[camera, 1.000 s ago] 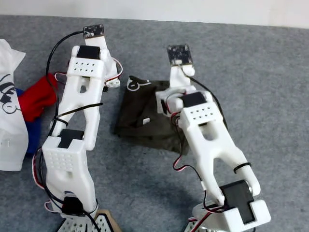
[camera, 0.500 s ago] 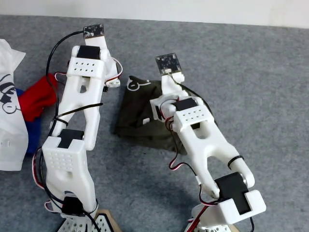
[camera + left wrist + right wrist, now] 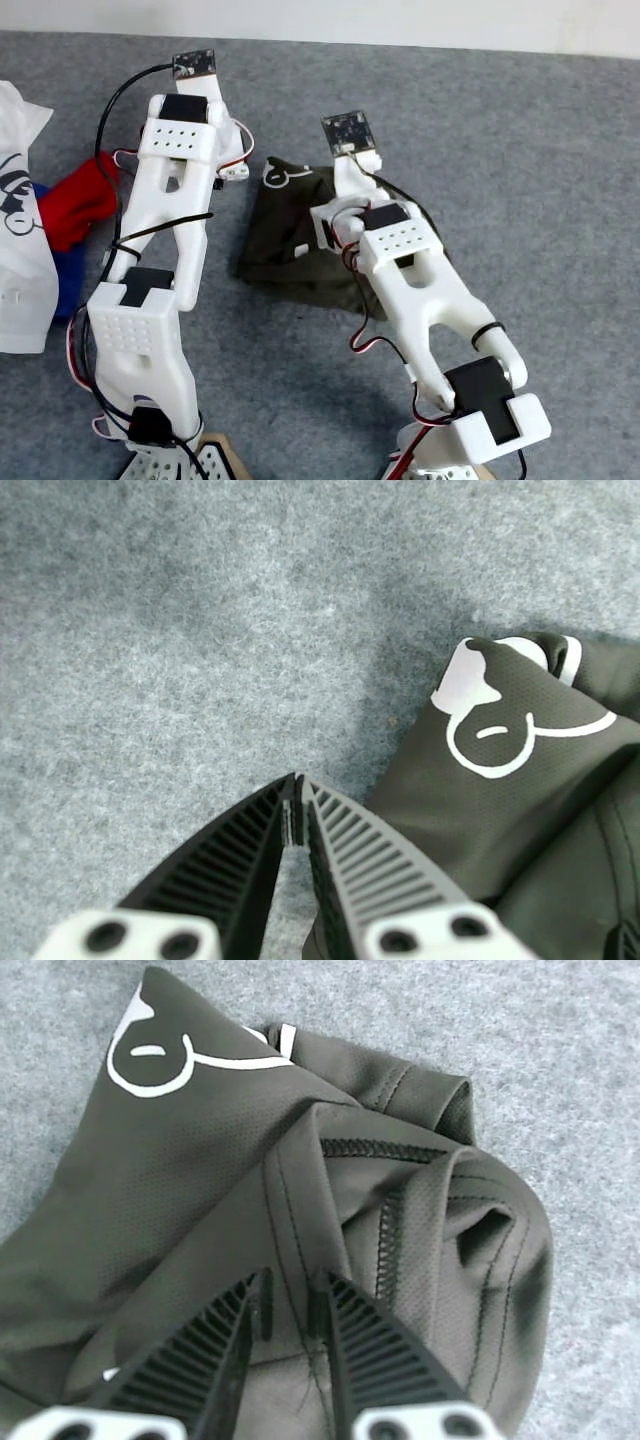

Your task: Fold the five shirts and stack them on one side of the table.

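My right pincer (image 3: 291, 1282) is narrowly apart, directly over the dark shirt (image 3: 200, 1160) at its folded seam. My left pincer (image 3: 298, 792), closed and empty, hangs just beside it. Right is nearer.

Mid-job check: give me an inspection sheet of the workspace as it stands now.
Surface: gray felt table, flat.
Job's things: dark olive shirt bunched at centre; white shirt, red shirt and blue shirt heaped beside the left arm.
Clutter: nothing seen.
Grippers: left gripper shut, over bare felt beside the dark olive shirt; right gripper with fingers slightly apart, over that shirt's folds.
Cables: black cable loops along the left arm; red and black wires run along the right arm.
Surroundings: pale wall behind the table.
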